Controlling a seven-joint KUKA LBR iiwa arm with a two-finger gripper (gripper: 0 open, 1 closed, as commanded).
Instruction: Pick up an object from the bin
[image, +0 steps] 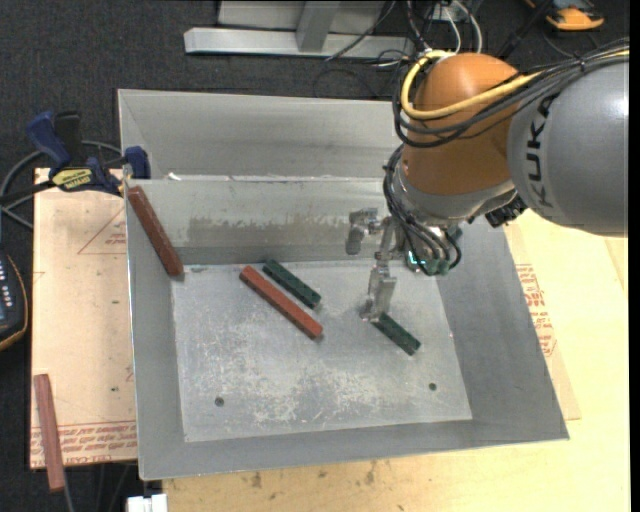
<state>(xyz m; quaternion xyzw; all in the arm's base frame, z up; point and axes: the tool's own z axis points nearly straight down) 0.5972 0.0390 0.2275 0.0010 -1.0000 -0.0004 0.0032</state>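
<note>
Orange-capped wrist (460, 130) points down — hand (377, 306) at dark green bar (401, 338), opening unclear.

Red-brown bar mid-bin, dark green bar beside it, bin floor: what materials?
Red-brown bar: matte, even colour, straight edges; painted wood or plastic, can't tell.
Dark green bar: same matte look, probably the same stock.
Bin floor: grey sheet metal, scuffed and speckled with wear.

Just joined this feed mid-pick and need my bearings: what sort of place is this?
Most likely a robotics lab test cell for bin picking: a grey metal bin, the gripper low over a dark green bar lying in it, and loose cables on the dark floor behind.
</note>
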